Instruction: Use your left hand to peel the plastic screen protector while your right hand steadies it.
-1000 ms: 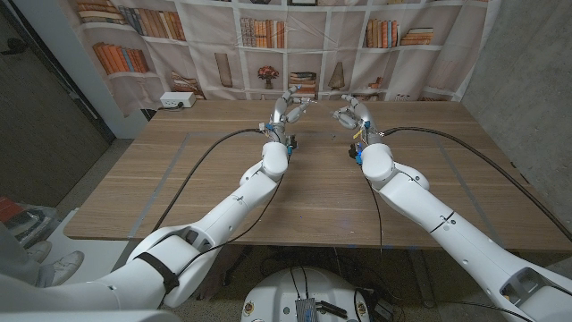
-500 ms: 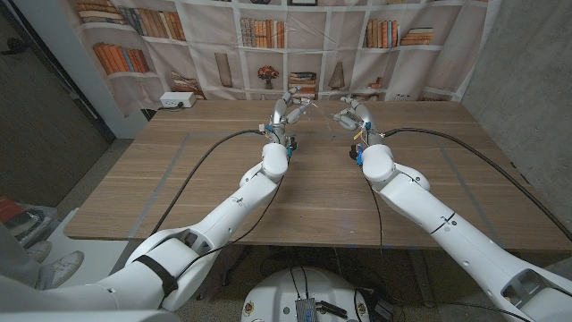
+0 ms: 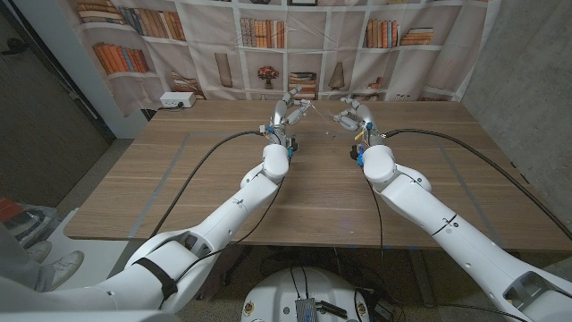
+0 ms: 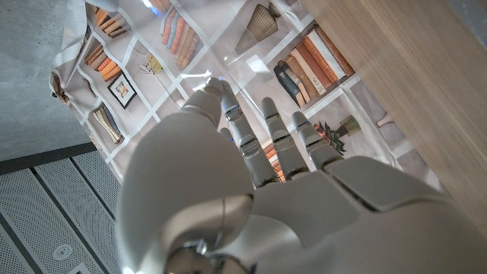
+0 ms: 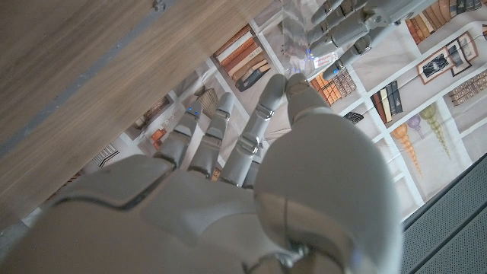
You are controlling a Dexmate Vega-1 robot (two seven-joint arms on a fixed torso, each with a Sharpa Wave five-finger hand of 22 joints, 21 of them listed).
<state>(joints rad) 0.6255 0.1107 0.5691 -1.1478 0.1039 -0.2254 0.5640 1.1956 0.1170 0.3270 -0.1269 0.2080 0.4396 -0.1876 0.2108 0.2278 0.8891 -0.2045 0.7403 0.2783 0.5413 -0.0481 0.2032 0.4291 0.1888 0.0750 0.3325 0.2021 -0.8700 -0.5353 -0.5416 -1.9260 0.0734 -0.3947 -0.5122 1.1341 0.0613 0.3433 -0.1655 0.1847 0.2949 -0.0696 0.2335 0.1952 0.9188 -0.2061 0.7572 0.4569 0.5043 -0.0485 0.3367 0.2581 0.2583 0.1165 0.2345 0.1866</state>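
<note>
Both hands are raised over the far middle of the table (image 3: 223, 170), fingertips facing each other. A thin clear plastic screen protector (image 3: 319, 114) spans the small gap between them and shows only as faint glints. My left hand (image 3: 288, 109) pinches its edge between thumb and fingers; the sheet's glint (image 4: 199, 76) sits at that thumb's tip. My right hand (image 3: 350, 113) pinches the other side. In the right wrist view the clear sheet (image 5: 295, 34) rises from my right hand's (image 5: 251, 152) fingertips to my left hand's fingers (image 5: 346, 30).
A bookshelf-print curtain (image 3: 313, 45) hangs just behind the table's far edge. A white power box (image 3: 177, 100) sits at the far left of the table. Black cables (image 3: 197, 165) trail along both arms over the wood.
Both hands stay at the same spot over the far table. The clear sheet's glint between them shows a little more plainly now.
</note>
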